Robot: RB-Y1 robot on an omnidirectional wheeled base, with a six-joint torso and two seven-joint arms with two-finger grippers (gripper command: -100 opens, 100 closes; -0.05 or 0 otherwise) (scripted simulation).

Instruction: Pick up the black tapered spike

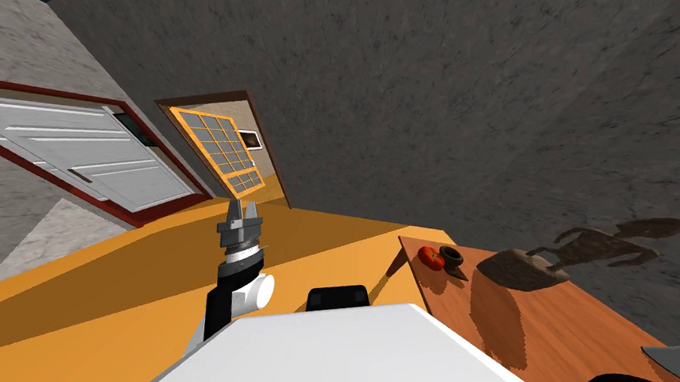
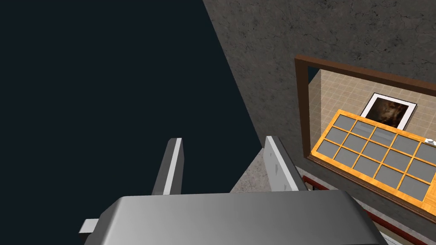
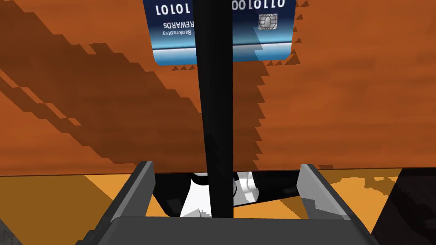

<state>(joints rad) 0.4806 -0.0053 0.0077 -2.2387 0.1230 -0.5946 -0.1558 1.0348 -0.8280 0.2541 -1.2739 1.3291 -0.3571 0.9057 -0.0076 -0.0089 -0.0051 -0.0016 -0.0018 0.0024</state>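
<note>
The long black tapered spike (image 3: pixel 215 106) runs straight out between the spread fingers of the right tool (image 3: pixel 228 166) and touches neither. It stretches over the red-brown tabletop (image 3: pixel 340 106), and its far, thicker end crosses a blue bank card (image 3: pixel 259 42). It looks stiff, light and smooth, so it may slip or roll. I would pinch it across the thicker shaft, further out from the tool. The left tool (image 2: pixel 223 139) is raised, spread and empty.

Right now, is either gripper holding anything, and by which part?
Nothing is held. The right gripper is open, its fingers clear of the spike running between them. The left gripper is open and empty.
</note>
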